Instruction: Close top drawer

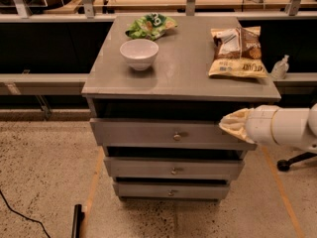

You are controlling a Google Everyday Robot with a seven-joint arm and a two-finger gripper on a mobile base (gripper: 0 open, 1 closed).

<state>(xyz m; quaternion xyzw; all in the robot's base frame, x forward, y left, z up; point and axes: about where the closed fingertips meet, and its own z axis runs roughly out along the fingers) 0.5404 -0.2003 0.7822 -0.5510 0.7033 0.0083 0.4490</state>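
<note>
The top drawer [148,132] is the widest grey front of the cabinet, with a small round metal knob [177,137] at its centre. It stands pulled out, with a dark gap between it and the cabinet top. My gripper [234,125], with a cream-coloured tip on a white arm [282,127], comes in from the right. It sits at the right end of the drawer front, near its upper edge, well to the right of the knob. Whether it touches the front I cannot tell.
On the grey cabinet top [188,68] are a white bowl [139,53], a green snack bag [150,26] and a brown chip bag [237,52]. Two lower drawers [173,169] sit below. A small bottle [280,67] stands at the right. A black object [77,221] lies on the speckled floor.
</note>
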